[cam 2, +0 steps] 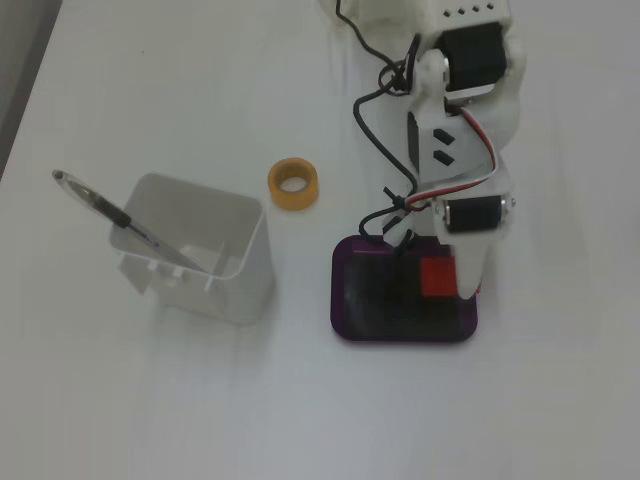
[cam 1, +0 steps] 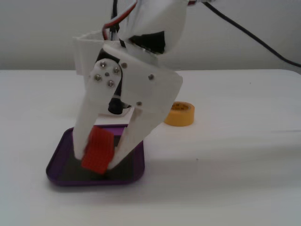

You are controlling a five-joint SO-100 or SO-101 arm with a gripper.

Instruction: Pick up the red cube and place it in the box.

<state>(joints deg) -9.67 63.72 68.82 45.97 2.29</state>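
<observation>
In a fixed view my white gripper [cam 1: 96,159] points down over the purple box [cam 1: 94,181], shut on the red cube [cam 1: 99,149]. The cube is tilted between the two fingers, low over the box's dark bottom; I cannot tell whether it touches it. In another fixed view from above, the gripper [cam 2: 452,284] stands over the right part of the box [cam 2: 400,337], with the red cube [cam 2: 437,276] showing beside the finger, inside the box's outline.
A yellow tape roll [cam 1: 179,114] lies behind the box, and shows from above [cam 2: 293,185]. A tall white square container [cam 2: 205,255] holding a pen [cam 2: 105,208] stands left of the box. Black cables [cam 2: 385,215] hang by the arm.
</observation>
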